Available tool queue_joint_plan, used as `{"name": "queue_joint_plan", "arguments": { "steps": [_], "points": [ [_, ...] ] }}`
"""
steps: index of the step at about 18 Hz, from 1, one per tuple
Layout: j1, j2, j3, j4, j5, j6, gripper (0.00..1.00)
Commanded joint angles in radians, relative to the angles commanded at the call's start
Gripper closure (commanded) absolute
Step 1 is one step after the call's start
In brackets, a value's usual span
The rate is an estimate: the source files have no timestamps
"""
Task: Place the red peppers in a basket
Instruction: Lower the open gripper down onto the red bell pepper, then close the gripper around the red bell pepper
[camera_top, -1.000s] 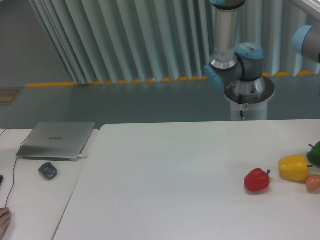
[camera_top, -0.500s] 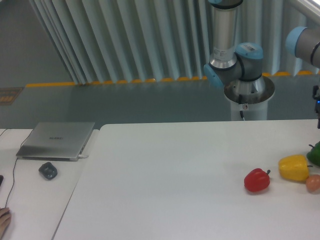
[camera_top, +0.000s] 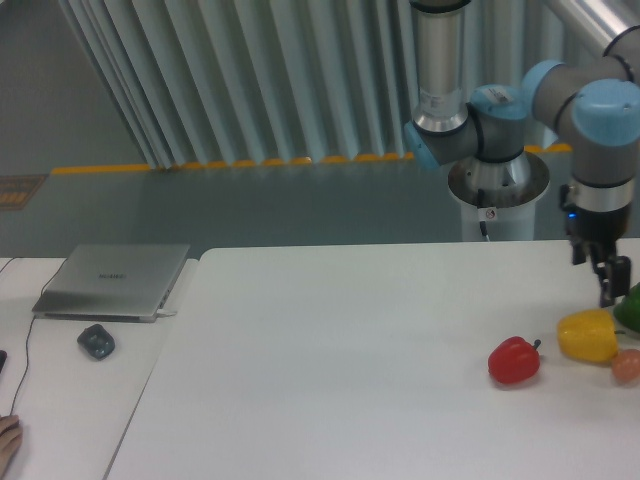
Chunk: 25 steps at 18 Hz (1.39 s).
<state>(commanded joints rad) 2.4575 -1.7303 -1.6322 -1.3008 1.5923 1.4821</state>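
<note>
Now red pepper (camera_top: 514, 360) untouched; tool (camera_top: 610, 285) above yellow pepper (camera_top: 588, 335).

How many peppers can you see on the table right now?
3: a red pepper, a yellow pepper right of it, and a green pepper cut off by the right frame edge. More may lie out of view there.
</note>
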Motion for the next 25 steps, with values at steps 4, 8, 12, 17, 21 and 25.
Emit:
{"name": "queue_joint_plan", "arguments": {
  "steps": [4, 8, 12, 17, 21, 25],
  "points": [
    [-0.089, -0.012, -0.005, -0.011, 0.130, -0.008, 0.00],
    [-0.149, -0.078, 0.015, 0.000, 0.176, -0.141, 0.00],
    [-0.164, -0.115, 0.026, 0.026, 0.175, -0.203, 0.00],
    [-0.193, -0.176, 0.034, 0.078, 0.176, -0.264, 0.00],
    [-0.207, -0.190, 0.034, 0.086, 0.181, -0.289, 0.00],
    [-0.207, -0.204, 0.034, 0.086, 0.213, -0.290, 0.00]
  ]
}}
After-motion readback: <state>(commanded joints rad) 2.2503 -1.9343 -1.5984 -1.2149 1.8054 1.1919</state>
